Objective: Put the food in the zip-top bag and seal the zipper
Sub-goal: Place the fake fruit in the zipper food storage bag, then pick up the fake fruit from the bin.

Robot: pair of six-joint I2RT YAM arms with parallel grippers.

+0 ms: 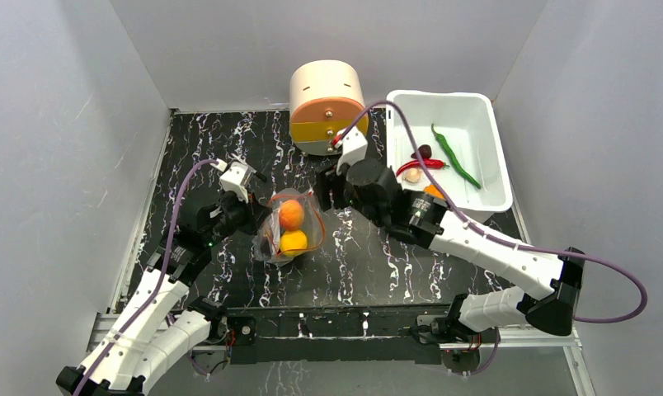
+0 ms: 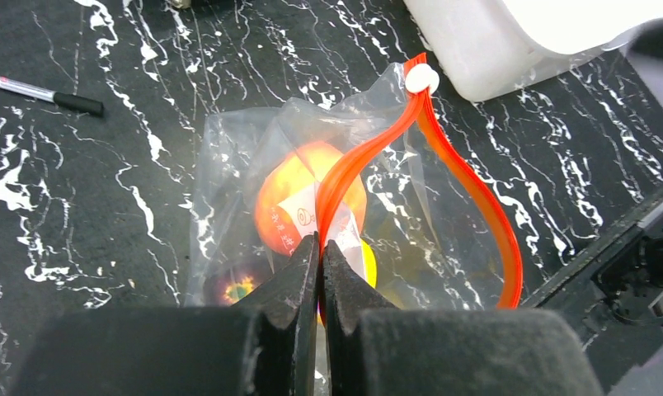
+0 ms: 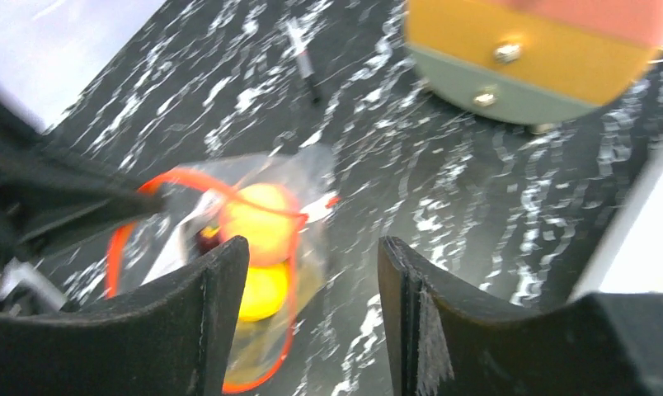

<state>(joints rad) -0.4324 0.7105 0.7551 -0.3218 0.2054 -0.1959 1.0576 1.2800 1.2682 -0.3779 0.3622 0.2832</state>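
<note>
left gripper pinched shut on the zipper, zip-top bag mid-table holding orange fruit and lemon, right gripper parted, empty, just beside, pen, white tub with green chili, round drum beyond, black marbled table, grey walls

Two orange round fruits and two dark maroon pieces are counted. One lemon, one green chili, one red chili and one beige bulb are seen. One zip-top bag, one white tub, one round box and one pen are found on the table.
</note>
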